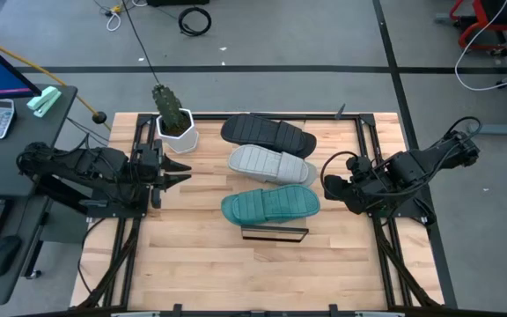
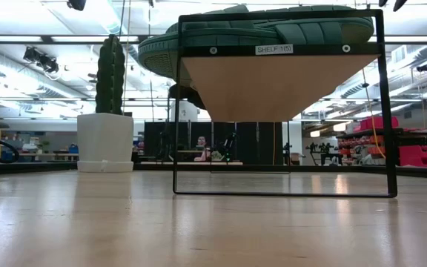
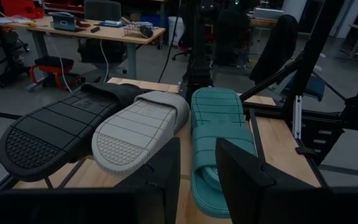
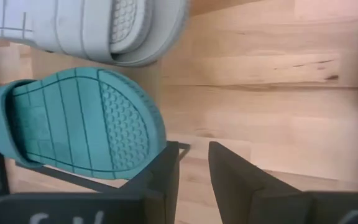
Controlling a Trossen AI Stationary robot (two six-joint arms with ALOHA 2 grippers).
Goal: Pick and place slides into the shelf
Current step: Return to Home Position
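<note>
While both arms are raised at the sides of the tabletop [image 1: 201, 264], you are looking at two idle hands. Your left hand [image 1: 180, 170] is hovering near the left edge, fingers pointing across toward the slides, just beside the potted plant [image 1: 172, 114]. In its wrist view the two fingers [image 3: 160, 180] are standing apart with nothing between them. Your right hand [image 1: 333, 187] is waiting on the opposite side, close to the toe end of the grey slide and the heel end of the teal one. It too is gaping partly open and gripping nothing, as its wrist view [image 4: 194, 155] is showing.

All three slides are lying side by side across the shelf [image 1: 275, 233], well between the two hands. The black slide [image 1: 268, 132] is sitting farthest back, the grey slide [image 1: 271, 164] is touching it in the middle, and the teal slide [image 1: 271, 205] is resting at the front end. Each seems to be lying sole down, with its strap, grooved footbed and a dotted patch showing. From table height, the teal slide [image 2: 273, 30] is overhanging the light-wood board [image 2: 273, 85] inside its thin black frame.
</note>
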